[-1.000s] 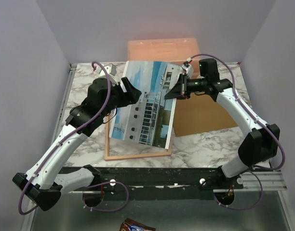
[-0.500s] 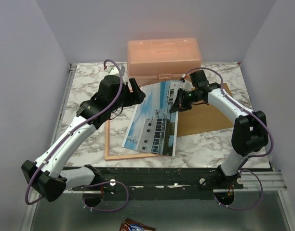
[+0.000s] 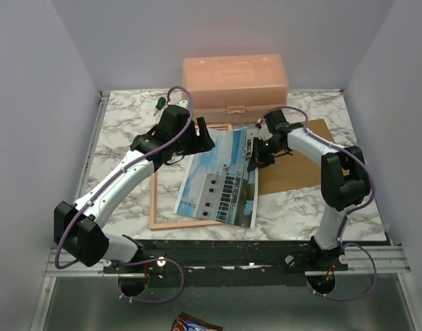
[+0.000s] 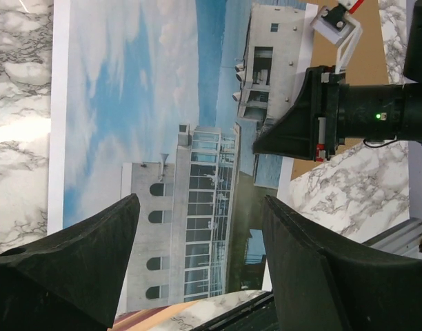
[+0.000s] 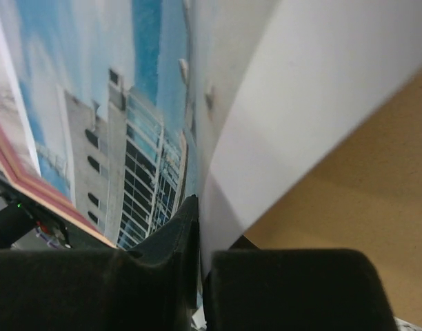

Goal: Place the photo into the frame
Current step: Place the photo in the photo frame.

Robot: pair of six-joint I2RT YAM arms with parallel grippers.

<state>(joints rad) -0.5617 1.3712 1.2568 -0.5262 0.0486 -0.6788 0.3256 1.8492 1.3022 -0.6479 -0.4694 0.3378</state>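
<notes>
The photo (image 3: 218, 183) lies askew across the frame (image 3: 153, 203) on the marble table (image 3: 121, 117), its right edge over the brown board (image 3: 297, 169). The right gripper (image 3: 255, 158) pinches that edge. The left gripper (image 3: 203, 134) hangs over the photo's far left corner, fingers spread. Behind stands an orange box (image 3: 235, 83)

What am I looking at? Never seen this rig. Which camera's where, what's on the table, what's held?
Two robot arms, bolted at the near edge of a marble table. One picture looks down from above and behind; the other two come from a camera on each wrist. On the table: a pink frame, a brown board, an orange box. The photo lies askew over the frame. The right gripper is shut on its edge; the left gripper hovers open above it.
</notes>
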